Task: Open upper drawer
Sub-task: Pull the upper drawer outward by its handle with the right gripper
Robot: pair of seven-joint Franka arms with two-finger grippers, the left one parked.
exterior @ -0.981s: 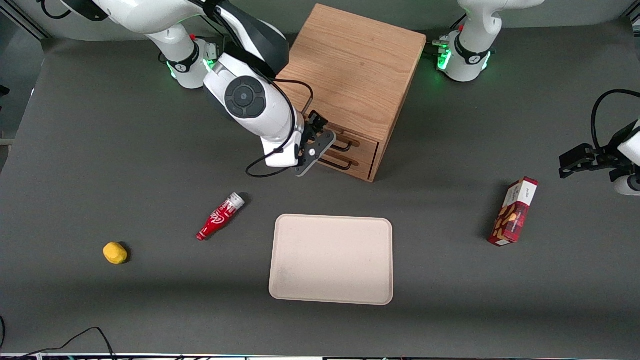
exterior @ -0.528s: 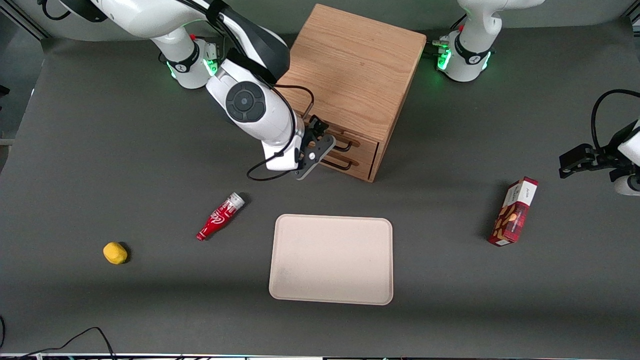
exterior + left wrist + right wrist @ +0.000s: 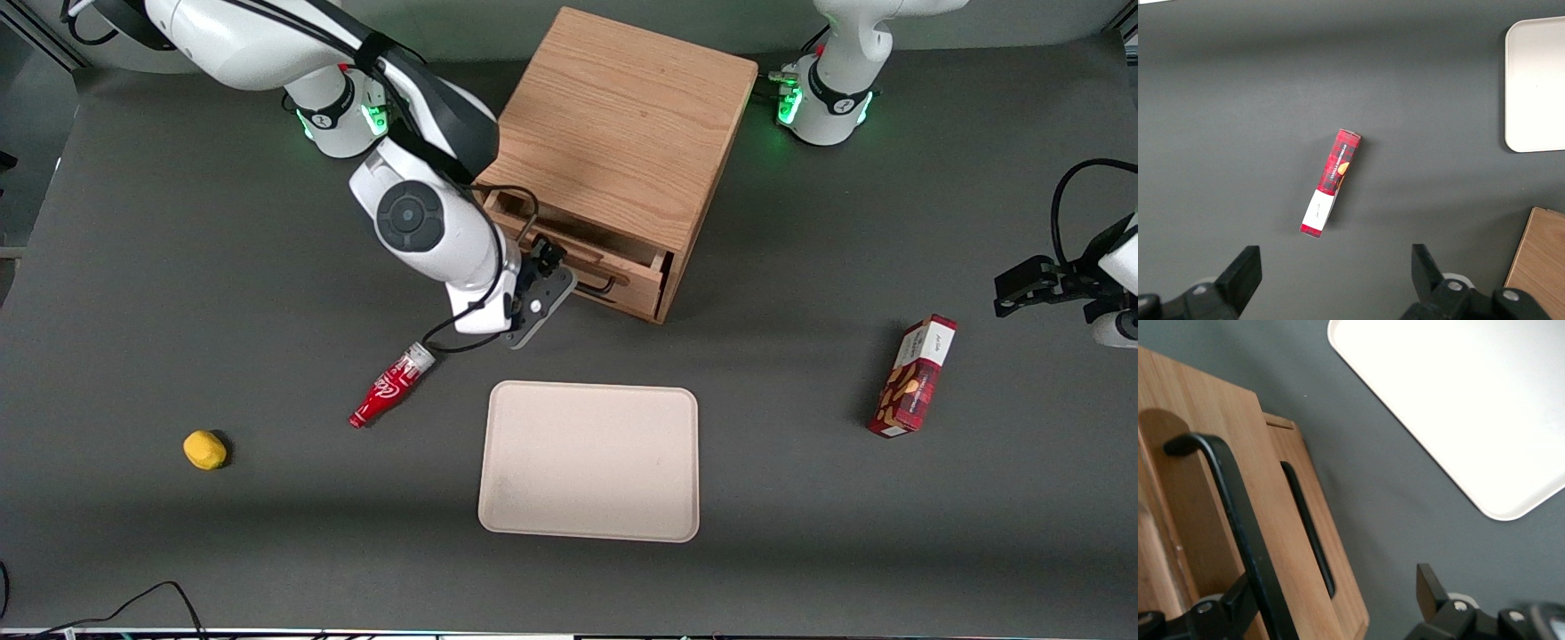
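- nearest the front edge of the bench lies a beige tray [image 3: 589, 461], flat and bare, about midway along that edge; its rounded corner also shows in the right wrist view [image 3: 1458, 407].
- a little farther from the front camera, toward the working arm's end, a small yellow lump [image 3: 204, 450] sits alone on the grey mat.
- farther in, a red bottle [image 3: 391, 386] lies on its side, its cap end pointing up toward the gripper.
- toward the parked arm's end of the bench, a red plaid snack box [image 3: 913, 376] lies well apart from everything else.
- just above the bottle's cap, the gripper [image 3: 544, 283] hangs in front of the cabinet, at the upper drawer's black wire handle [image 3: 1238, 520].
- one finger [image 3: 1238, 603] shows just beside the handle bar; the fingers are spread, with the other one well apart from it, and whether they touch the bar cannot be told.
- the upper drawer [image 3: 582, 253] stands pulled partway out of the wooden cabinet [image 3: 622, 133], its shallow tray body showing under the cabinet's top.
- the lower drawer [image 3: 1305, 540] sits flush beneath it.
- the cabinet stands near the middle of the bench's rear edge.
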